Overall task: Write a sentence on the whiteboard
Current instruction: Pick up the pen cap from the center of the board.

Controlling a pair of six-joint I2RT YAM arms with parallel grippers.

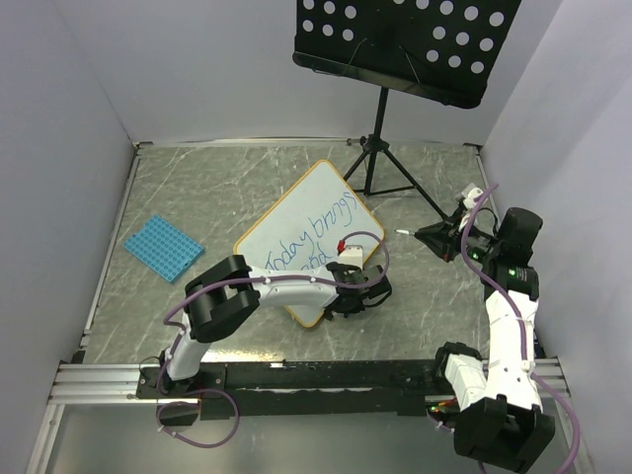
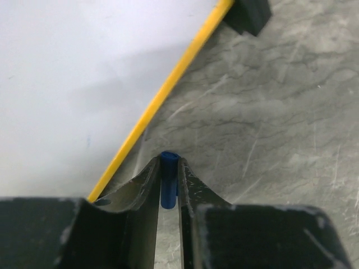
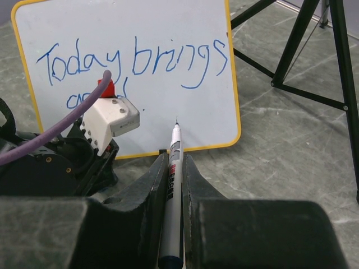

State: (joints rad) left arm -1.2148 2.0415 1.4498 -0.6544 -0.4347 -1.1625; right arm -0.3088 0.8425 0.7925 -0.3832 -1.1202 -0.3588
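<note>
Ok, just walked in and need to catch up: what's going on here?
The right claw grips a pen, its tip aimed at the whiteboard but off it. The blue writing reads "Today brings", with a second line partly hidden behind the left arm. The left claw, beside the board's lower edge, pinches a small blue piece.

Music stand (image 1: pixel 395 79): blk, perforated desk, tripod legs; far side of table (image 1: pixel 227 188), rt of ctr. Blue dimpled tray (image 1: pixel 162 247): flat, left side. Table: grey marble-look.
</note>
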